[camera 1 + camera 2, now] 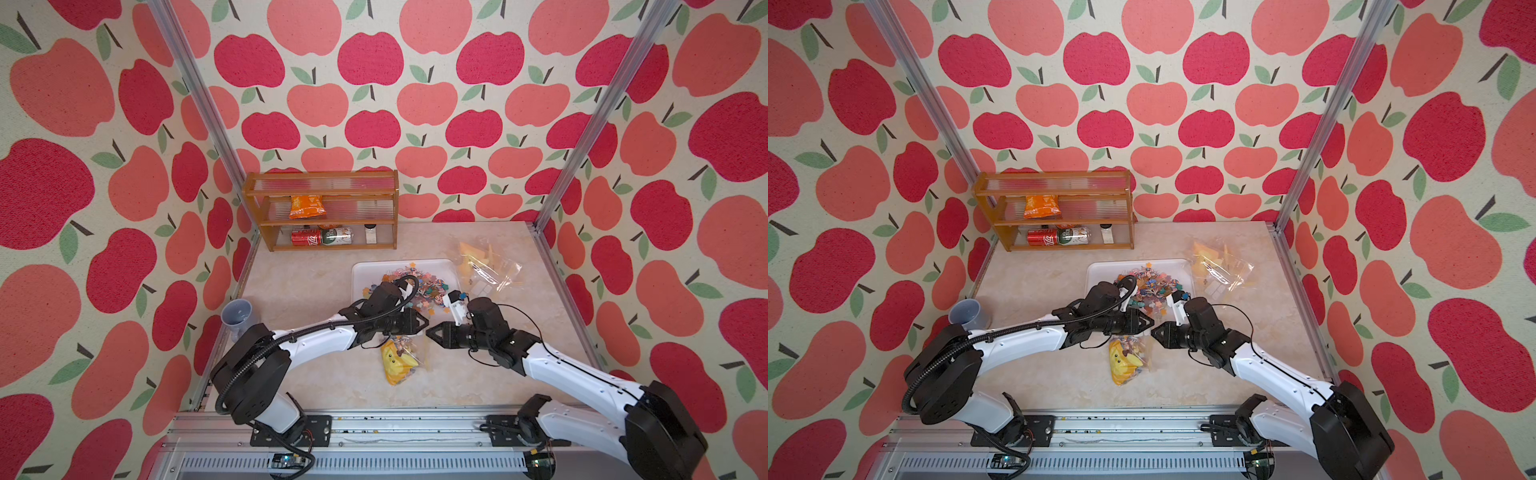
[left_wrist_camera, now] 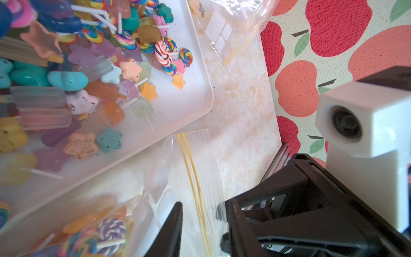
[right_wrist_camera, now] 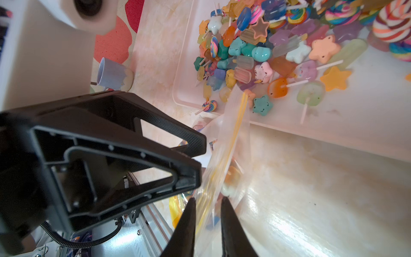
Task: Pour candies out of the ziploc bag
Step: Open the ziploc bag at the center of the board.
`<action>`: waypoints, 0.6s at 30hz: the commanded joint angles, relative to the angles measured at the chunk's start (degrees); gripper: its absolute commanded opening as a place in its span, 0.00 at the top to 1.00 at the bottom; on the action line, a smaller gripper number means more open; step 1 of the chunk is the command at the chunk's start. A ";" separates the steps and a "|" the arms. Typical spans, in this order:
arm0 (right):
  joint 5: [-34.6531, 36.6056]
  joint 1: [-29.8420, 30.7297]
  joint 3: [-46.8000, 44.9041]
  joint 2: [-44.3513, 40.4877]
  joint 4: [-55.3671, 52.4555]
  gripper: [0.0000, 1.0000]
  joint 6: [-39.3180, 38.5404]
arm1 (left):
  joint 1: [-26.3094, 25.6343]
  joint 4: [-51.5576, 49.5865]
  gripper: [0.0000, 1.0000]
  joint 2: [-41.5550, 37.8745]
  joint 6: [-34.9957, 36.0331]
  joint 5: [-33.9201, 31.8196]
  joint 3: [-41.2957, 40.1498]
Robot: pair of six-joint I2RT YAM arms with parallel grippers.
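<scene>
Pouring mostly done, some candies (image 2: 111,229) left in the ziploc bag (image 1: 401,359).
A heap is lying in the white tray (image 1: 365,274); the rest is seen inside the bag, just beside the tray above the bench (image 1: 311,374). Its zip edge is placed between the jaws of the left end effector (image 2: 204,202) and the right end effector (image 3: 208,199); gaps are shown, so clamping cannot be told.

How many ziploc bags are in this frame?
2. The near ziploc bag sits in front of the white tray, sweets and something yellow inside it. The far ziploc bag lies beside the tray's right edge, toward the back. No others show.
</scene>
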 commanded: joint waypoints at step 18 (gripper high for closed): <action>0.66 0.96 1.48 1.80 0.79 0.79 -1.27 | -1.35 -7.18 0.67 1.06 4.01 -1.95 3.33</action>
